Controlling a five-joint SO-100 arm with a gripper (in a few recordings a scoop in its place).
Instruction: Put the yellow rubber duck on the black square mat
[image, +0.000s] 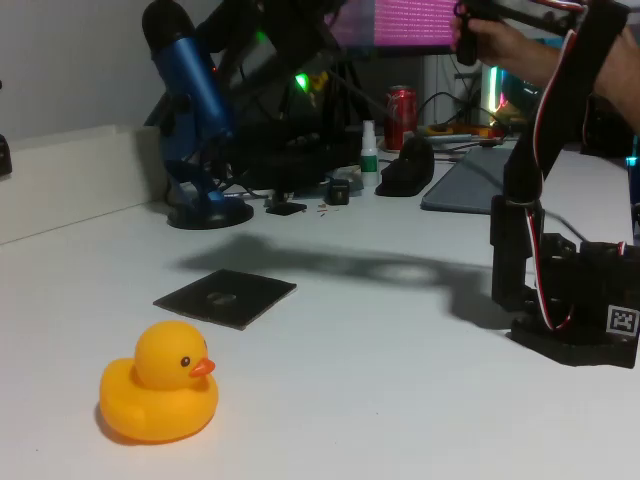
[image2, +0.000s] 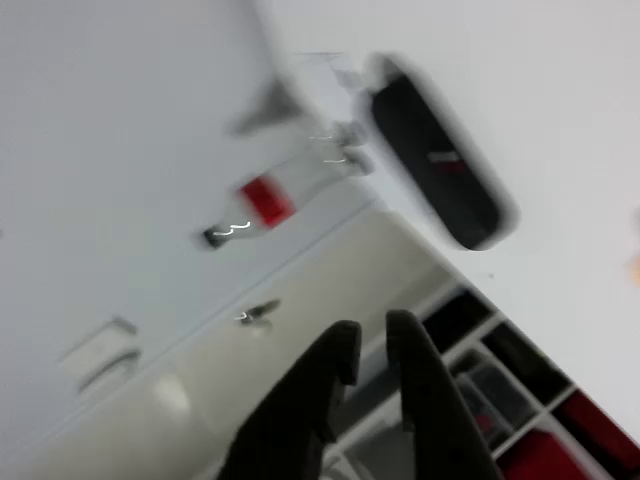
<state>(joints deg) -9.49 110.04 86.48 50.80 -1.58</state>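
Note:
The yellow rubber duck (image: 160, 395) sits upright on the white table at the front left of the fixed view, beak pointing right. Behind it and slightly right, the black square mat (image: 226, 297) lies flat with nothing on it. My black arm (image: 545, 150) rises from its base (image: 585, 320) at the right edge, far from both. In the blurred wrist view my gripper (image2: 372, 340) points at a white surface, with a small bottle and a compartment rack in view. Its dark fingers (image2: 335, 365) stand a narrow gap apart with nothing between them.
A blue microphone on a stand (image: 195, 120), cables and dark gear (image: 290, 140), a small white bottle (image: 369, 150) and a red can (image: 401, 112) crowd the back of the table. A person's hand (image: 495, 40) shows at the top right.

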